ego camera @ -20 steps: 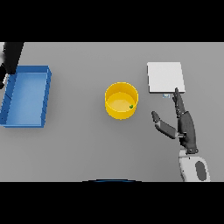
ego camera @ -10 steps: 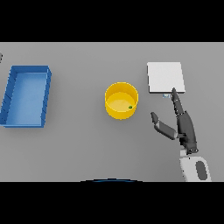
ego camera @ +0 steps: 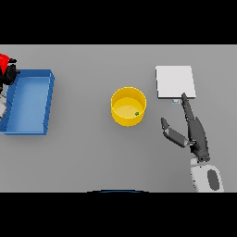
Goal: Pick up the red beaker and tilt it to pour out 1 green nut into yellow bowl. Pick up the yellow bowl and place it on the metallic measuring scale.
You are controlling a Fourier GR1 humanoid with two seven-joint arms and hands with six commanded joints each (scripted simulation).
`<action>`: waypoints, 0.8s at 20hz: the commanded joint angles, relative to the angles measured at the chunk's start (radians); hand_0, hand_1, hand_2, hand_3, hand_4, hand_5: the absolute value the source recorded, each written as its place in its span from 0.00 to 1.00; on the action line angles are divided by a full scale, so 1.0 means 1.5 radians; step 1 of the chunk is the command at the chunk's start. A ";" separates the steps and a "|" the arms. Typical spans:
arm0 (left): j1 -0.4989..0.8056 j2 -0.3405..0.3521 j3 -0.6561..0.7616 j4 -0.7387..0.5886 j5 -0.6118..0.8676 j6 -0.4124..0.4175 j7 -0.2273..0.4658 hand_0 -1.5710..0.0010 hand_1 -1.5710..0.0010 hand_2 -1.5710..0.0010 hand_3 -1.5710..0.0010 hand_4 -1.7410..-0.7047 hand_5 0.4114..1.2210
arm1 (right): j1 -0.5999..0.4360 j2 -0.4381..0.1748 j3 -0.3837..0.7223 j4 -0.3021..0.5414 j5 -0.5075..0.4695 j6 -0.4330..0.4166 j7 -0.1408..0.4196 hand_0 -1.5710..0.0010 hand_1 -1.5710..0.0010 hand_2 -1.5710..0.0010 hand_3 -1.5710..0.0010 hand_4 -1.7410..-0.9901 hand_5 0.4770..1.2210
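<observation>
Bowl: I see the bowl [ego camera: 128,107] near the middle of the desk [ego camera: 92,157].
Nut: the nut [ego camera: 137,113] lies in the bowl, toward its right wall.
Scale: the scale [ego camera: 174,82] sits right of the bowl, a little farther back, apart from it.
Right hand: my right hand [ego camera: 196,136] is before the scale, right of the bowl, one of its fingers [ego camera: 185,102] reaching the scale's near edge.
Bin: the bin [ego camera: 28,102] lies far left, well apart from the bowl.
Beaker: the beaker [ego camera: 4,62] shows at the left edge behind the bin, seemingly held by my left hand [ego camera: 10,73].
</observation>
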 commanded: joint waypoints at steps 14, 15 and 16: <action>0.050 0.072 -0.070 -0.101 0.095 -0.138 0.036 0.62 0.69 0.69 0.71 0.80 0.39 | 0.012 0.004 0.008 -0.012 0.008 -0.004 -0.012 1.00 1.00 1.00 1.00 0.74 0.26; 0.050 0.074 -0.071 -0.105 0.098 -0.147 0.038 0.70 0.75 0.75 0.76 0.83 0.37 | 0.013 0.002 0.008 -0.009 0.008 -0.001 -0.003 1.00 1.00 1.00 1.00 0.74 0.26; 0.049 0.074 -0.067 -0.097 0.105 -0.156 0.031 0.76 0.80 0.80 0.81 0.86 0.35 | 0.019 0.001 0.007 -0.018 0.002 0.001 -0.008 1.00 1.00 1.00 1.00 0.74 0.26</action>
